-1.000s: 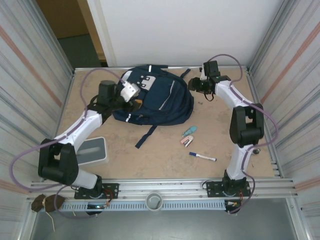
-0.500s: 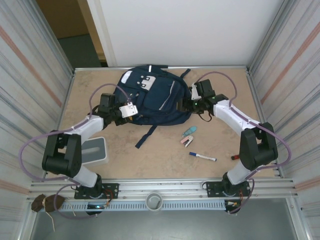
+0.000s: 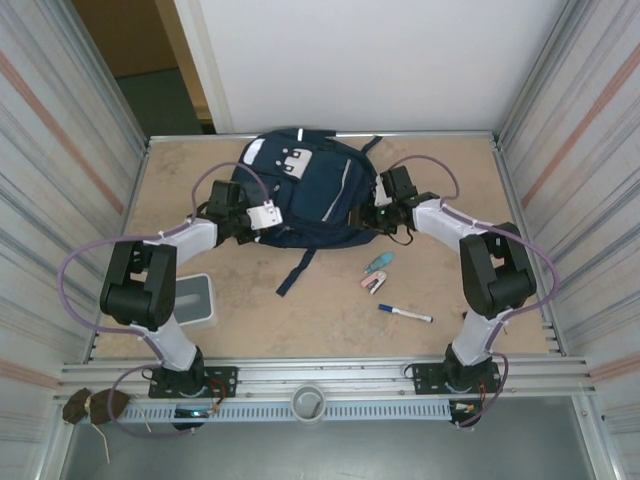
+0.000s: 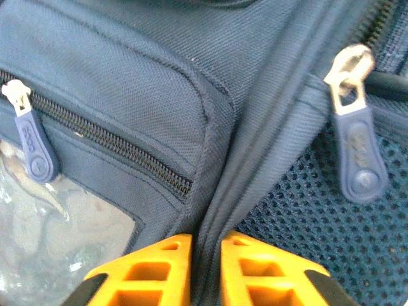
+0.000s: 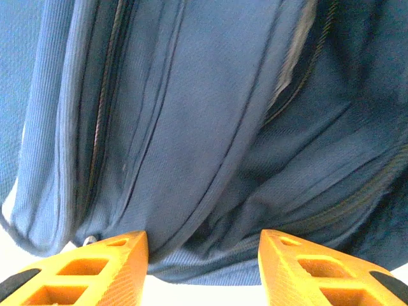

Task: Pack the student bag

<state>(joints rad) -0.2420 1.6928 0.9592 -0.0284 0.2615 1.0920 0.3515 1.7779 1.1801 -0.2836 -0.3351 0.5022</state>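
Closing in from both sides, we now have both grippers on the student bag (image 3: 305,200), which lies flat on the table (image 3: 320,330). A second ago our left gripper (image 4: 205,245) hung open off the bag's left flank; now its orange fingers pinch a ridge of navy fabric beside the zip pocket. Our right gripper (image 5: 204,245) has dropped from beyond the bag's right shoulder to its right edge, fingers spread, gripping nothing. We judge closing our right gripper comes next; the marker pen (image 3: 405,314) waits on the bag's near side.
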